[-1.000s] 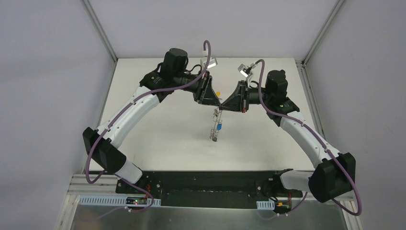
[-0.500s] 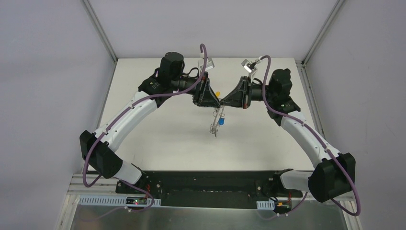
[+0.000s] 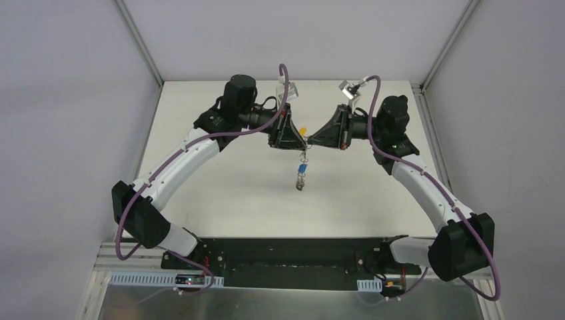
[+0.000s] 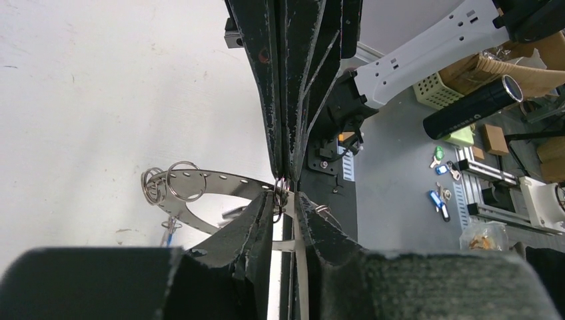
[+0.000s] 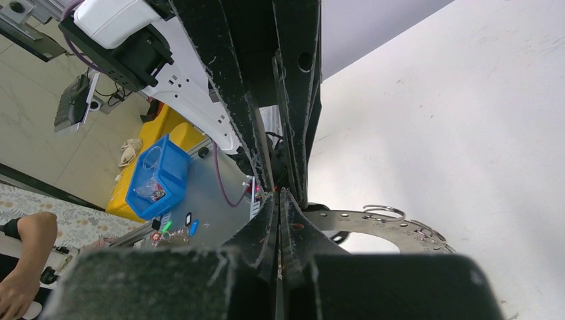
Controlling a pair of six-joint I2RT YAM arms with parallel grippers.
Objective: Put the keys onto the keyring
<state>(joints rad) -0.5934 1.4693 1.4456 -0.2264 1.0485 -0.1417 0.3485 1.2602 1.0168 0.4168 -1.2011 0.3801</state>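
Your two arms meet tip to tip over the far half of the table (image 3: 220, 180), at about 12 o'clock from its centre. This looks like a deliberate split: one pincer carries the keyring (image 4: 220, 179) in the air so the other can work at its rim. The right gripper (image 5: 280, 203) has its fingers pressed flat together, and the ring's rim runs straight into their tips, so I judge that it is clamped on the keyring and bearing it. Your left gripper (image 4: 285, 203) shows a narrow gap between its fingers, with the rim and a small wire loop at the tips; you cannot tell whether it pinches them or only brackets them. From the meeting point the ring hangs down toward 6 o'clock, edge-on to the overhead camera, and whether its low end touches the table is unclear. It is a wide, flat grey band with small holes along it and wire loops (image 4: 154, 187) at its outer edge. A blue key (image 3: 302, 171) dangles partway down it. A yellow key (image 3: 303, 131) shows just beyond the fingertips, at 12 o'clock, and I judge it to be on the ring. No black keys can be made out.
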